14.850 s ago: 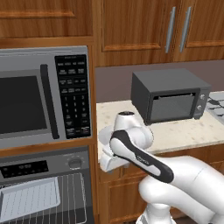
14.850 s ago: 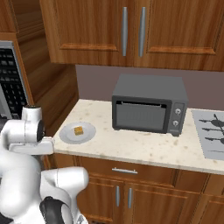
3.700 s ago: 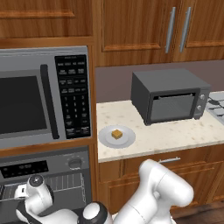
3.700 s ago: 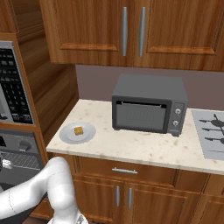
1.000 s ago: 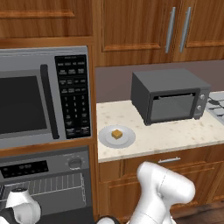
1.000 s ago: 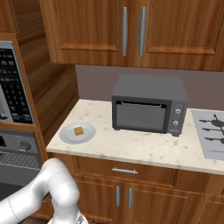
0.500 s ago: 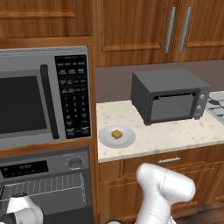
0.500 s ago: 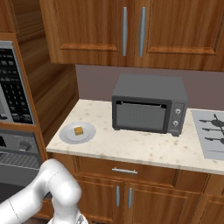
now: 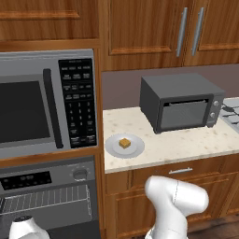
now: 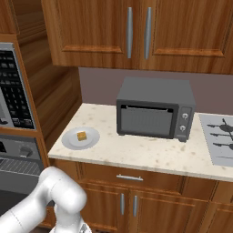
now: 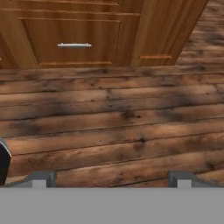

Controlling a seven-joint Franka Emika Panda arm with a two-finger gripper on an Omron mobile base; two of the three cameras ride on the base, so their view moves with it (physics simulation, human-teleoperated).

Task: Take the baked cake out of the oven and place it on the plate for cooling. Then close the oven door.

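Resting on the plate (image 9: 124, 146), the cake (image 9: 123, 143) is done; your released hand (image 11: 111, 178) hangs low, oven door (image 9: 70, 230) above it.

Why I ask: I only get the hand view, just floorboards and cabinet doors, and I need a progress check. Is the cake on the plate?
Observer: Yes. The cake sits on the plate, on the counter beside the toaster oven.
Operator: And is the oven shut?
Observer: No. The oven is open, with its wire rack exposed below the control panel.
Operator: Where is the arm relative to it?
Observer: The arm bends down and to the left, and its white wrist is low in front of the oven opening.
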